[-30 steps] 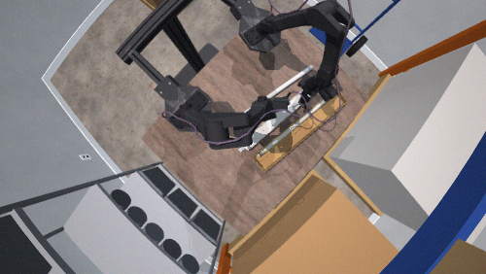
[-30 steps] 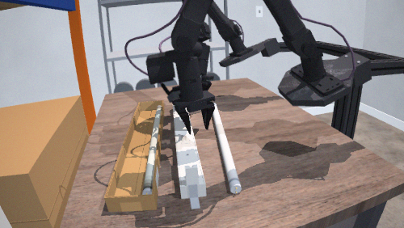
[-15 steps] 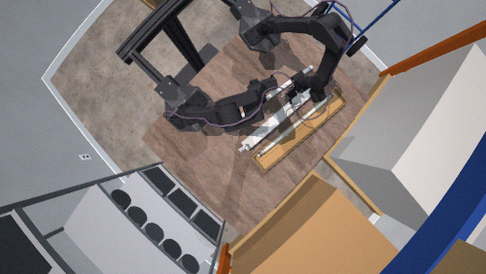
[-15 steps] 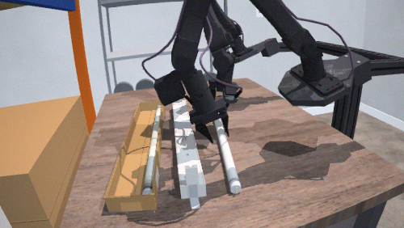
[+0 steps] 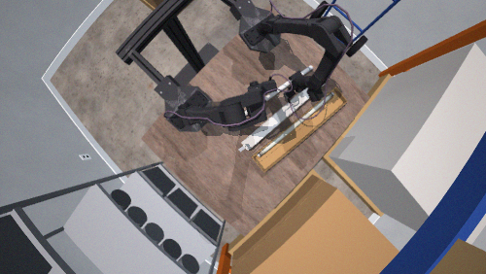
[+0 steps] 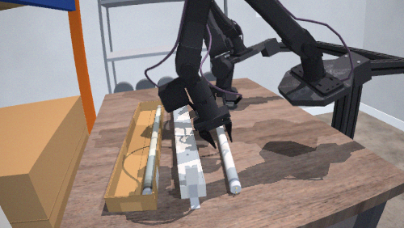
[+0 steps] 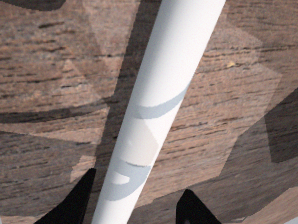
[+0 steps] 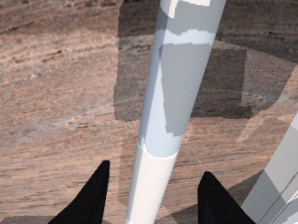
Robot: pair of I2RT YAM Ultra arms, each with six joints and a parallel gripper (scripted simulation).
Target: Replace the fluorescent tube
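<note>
ok so the old tube (image 5: 291,129) (image 6: 151,155) is lying lengthwise in the carton (image 5: 264,168) (image 6: 131,204), over by the wall on the fixture side. carton's on the bench (image 5: 209,180) (image 6: 291,198) (image 7: 40,75) (image 8: 60,100), just beside the light fixture (image 5: 272,123) (image 6: 187,154) (image 8: 272,192). the led tube (image 5: 278,92) (image 6: 229,163) (image 7: 162,75) (image 8: 175,90) is on the bench on the fixture's other side, roughly parallel to it.

both arms are at that led tube. left gripper (image 5: 291,87) (image 6: 223,144) (image 7: 140,181) is about half open, tips either side of the tube, nothing gripped. right gripper (image 5: 247,113) (image 6: 229,103) (image 8: 155,168) is about half open too, holding nothing, tube running between its tips. it's mostly blocked from above, but it looks pretty low to me.
</note>
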